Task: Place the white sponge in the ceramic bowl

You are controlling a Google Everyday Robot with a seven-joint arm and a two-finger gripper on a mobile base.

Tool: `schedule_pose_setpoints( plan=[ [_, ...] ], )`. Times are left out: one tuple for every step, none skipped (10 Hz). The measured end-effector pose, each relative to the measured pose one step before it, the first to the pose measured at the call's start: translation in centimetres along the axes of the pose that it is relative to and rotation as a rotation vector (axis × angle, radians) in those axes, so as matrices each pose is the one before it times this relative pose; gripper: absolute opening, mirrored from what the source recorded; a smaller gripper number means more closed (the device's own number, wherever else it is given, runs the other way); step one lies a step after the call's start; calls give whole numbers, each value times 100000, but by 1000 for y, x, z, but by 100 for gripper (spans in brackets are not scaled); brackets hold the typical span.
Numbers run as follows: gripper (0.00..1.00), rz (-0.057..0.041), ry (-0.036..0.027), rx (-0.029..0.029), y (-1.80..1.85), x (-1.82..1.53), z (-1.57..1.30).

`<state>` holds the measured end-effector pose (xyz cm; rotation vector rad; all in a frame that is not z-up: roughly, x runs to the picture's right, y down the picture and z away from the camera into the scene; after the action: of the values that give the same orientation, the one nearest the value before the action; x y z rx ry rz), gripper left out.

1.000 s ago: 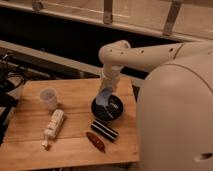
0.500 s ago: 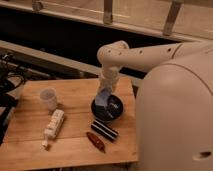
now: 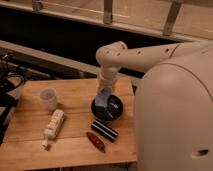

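Note:
The glossy black ceramic bowl (image 3: 109, 109) sits on the wooden table (image 3: 30, 140), right of centre. My gripper (image 3: 103, 98) hangs straight down from the white arm over the bowl's left part. A pale bluish-white part (image 3: 103, 99) shows at the gripper's tip, well above the bowl. I cannot tell whether the sponge is held or resting.
A translucent whitish cup (image 3: 48, 98) stands at the table's left. A long white segmented bar (image 3: 53, 125) lies below it. A dark striped packet (image 3: 104, 129) and a brown oblong item (image 3: 95, 141) lie in front of the bowl. My white body (image 3: 175, 120) fills the right.
The arm and gripper stay over the bowl with barely any movement. The other objects have not moved.

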<state>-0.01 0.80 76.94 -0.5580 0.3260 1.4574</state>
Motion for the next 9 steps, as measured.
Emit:
schedule_pose_setpoints(
  plan=[
    [53,-213,-60,-1,14,-11,30],
    [53,-267,-62,17,38,-28,47],
    [53,-749,55,-92,224,-4,57],
    [53,-599,129,-58,168,44,61],
    [53,-448,26,-28,134,-3,27],
    [53,-244,-93,-85,56,-53,-32],
    [53,-328,194,-41,-7,51,114],
    [53,-270,189,31,38,74,123],
    [53,-409,76,-41,155,47,94]
  ],
)
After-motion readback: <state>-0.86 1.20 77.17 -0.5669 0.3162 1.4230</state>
